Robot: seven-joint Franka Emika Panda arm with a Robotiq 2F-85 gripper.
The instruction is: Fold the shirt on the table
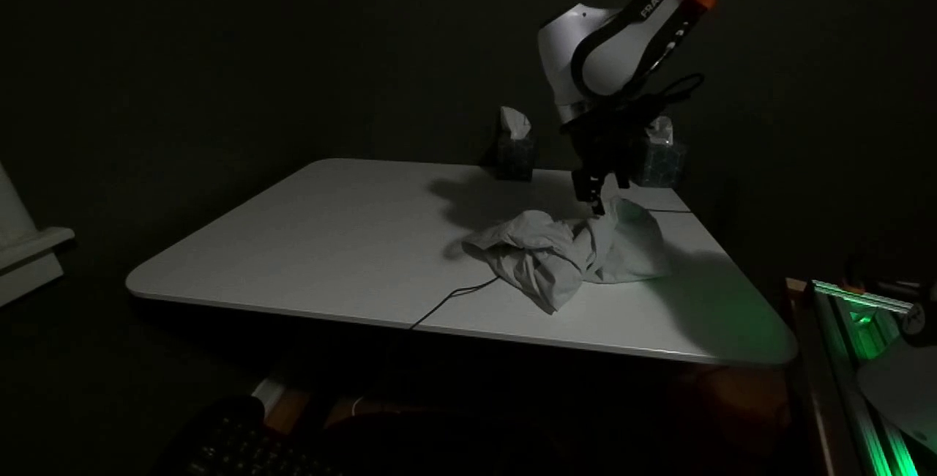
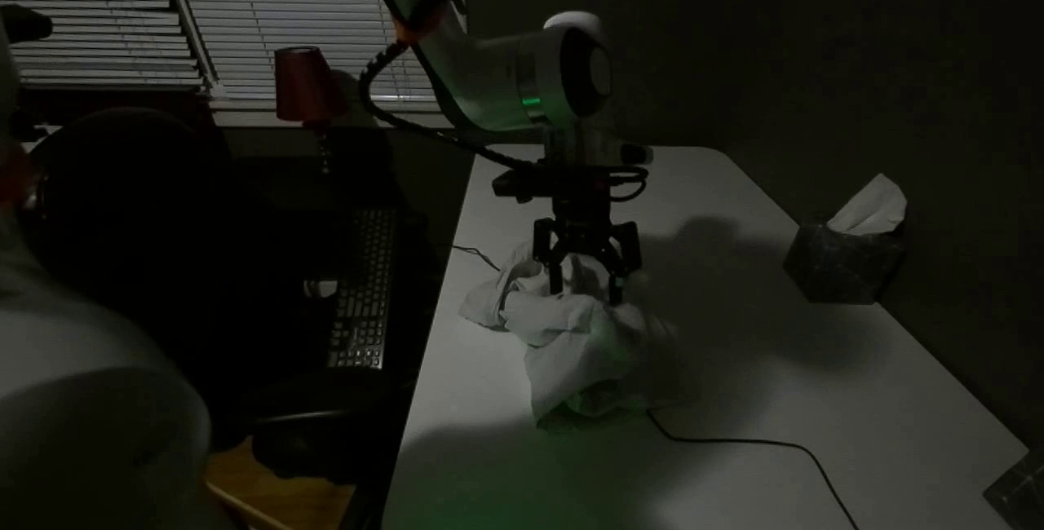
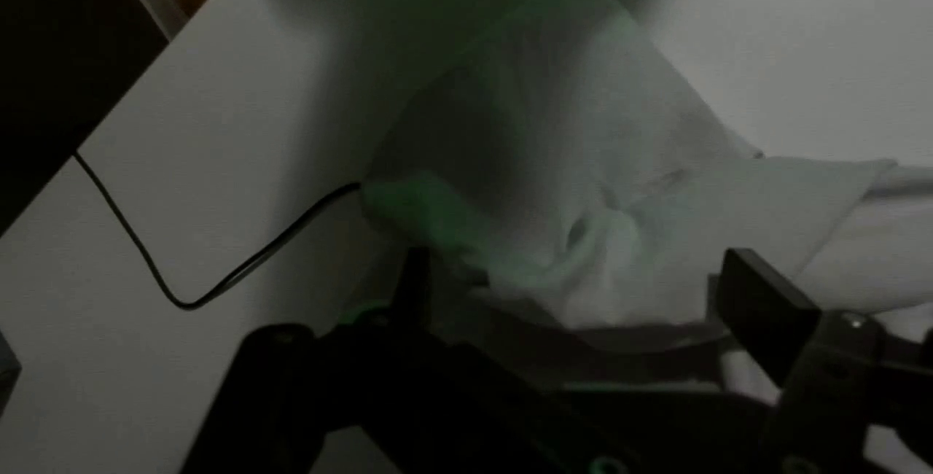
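Bench point(image 1: 315, 242) in low light; folding looks barely begun

Bench top is broad + flat, prob. why the job's set here: room to spread fabric. Arm point(image 1: 607, 58) hangs over it, end aimed down, prob. for a top-down pinch. Shirt point(image 2: 563, 326) lies on the bench right under, rumpled w/ one corner spread flatter in wrist view; no neat crease visible, so it prob. needs smoothing first. Tissue boxes point(image 1: 517, 161) stand by the bench's edge, apart from the shirt, poss. parked there to leave working space. Fingers point(image 3: 765, 313) are apart, fabric showing btwn them in an exterior view; spacing suits straddling a fold, tho contact can't be told. Cable point(image 2: 734, 440) meets the shirt's edge + seems to pass beneath; poss. snag if fabric's dragged.
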